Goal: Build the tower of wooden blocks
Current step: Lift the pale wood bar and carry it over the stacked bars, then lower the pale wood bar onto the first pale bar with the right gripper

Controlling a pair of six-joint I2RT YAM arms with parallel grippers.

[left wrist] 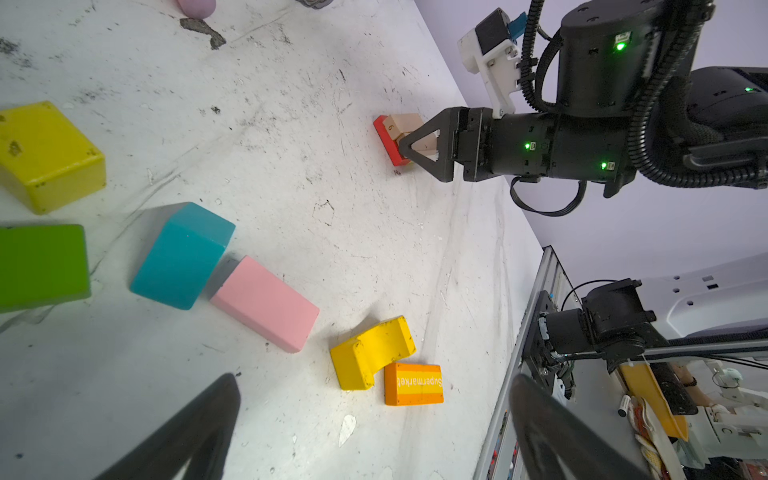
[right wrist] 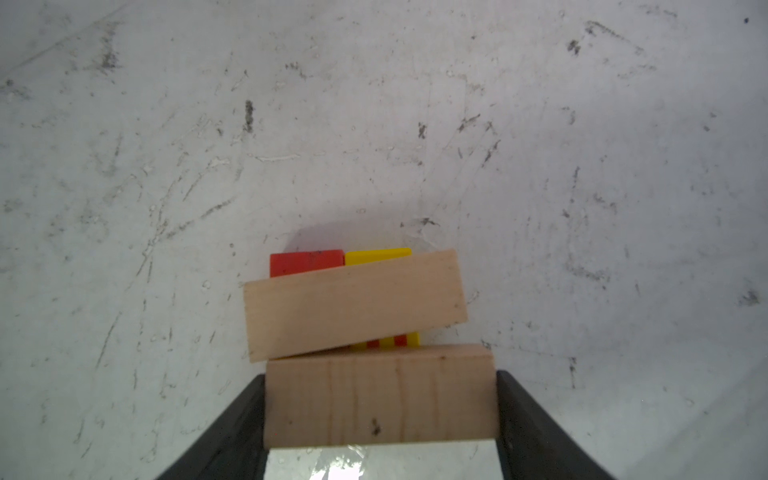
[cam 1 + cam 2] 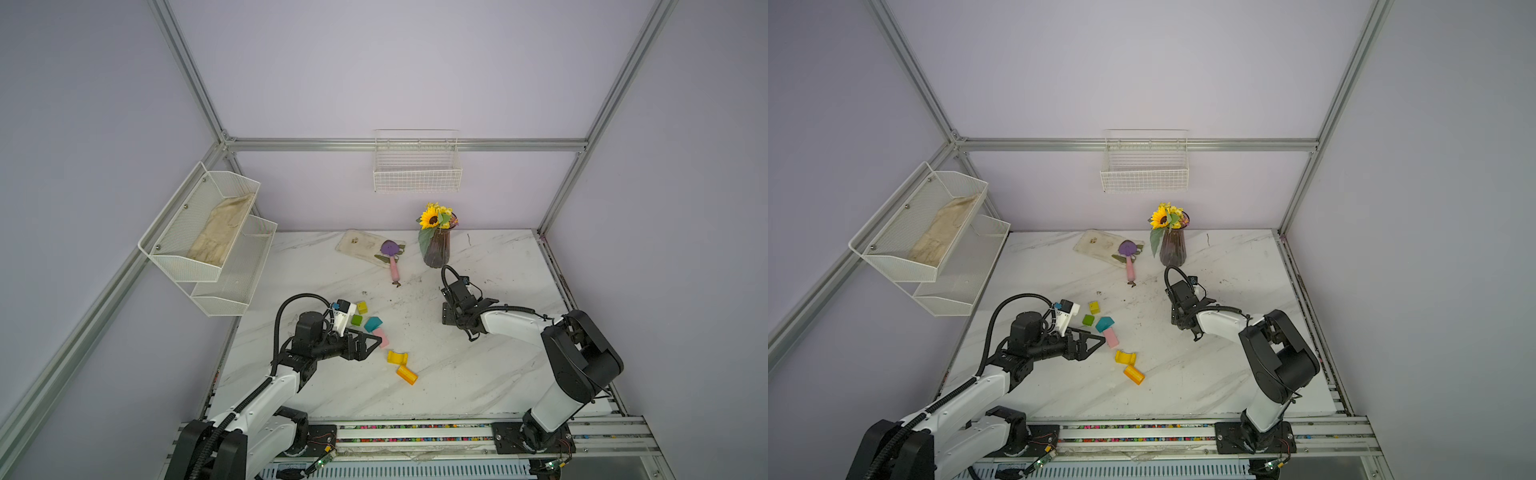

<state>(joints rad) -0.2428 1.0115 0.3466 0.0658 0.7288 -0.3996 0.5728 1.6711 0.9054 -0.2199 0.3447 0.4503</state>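
In both top views the right gripper (image 3: 451,318) is reaching down to the marble table (image 3: 478,374) just right of the frame's centre, below the sunflower vase (image 3: 436,251), and is hiding the tower from above. The right wrist view is showing its 2 fingers clamping 1 tan bar (image 2: 380,399). This bar is lying just beside a skewed tan bar (image 2: 353,305) that is resting across a red block (image 2: 305,262) and a yellow base block (image 2: 376,256). Whether the clamped bar is touching down cannot be told. Left of centre, the left gripper (image 3: 376,345) is hovering with its jaws wide apart and empty, next to 6 loose blocks that are lying in a diagonal trail: yellow cube (image 3: 362,307), green block (image 3: 356,320), teal block (image 3: 373,323), pink block (image 3: 381,337), yellow arch (image 3: 397,357) and orange block (image 3: 407,374).
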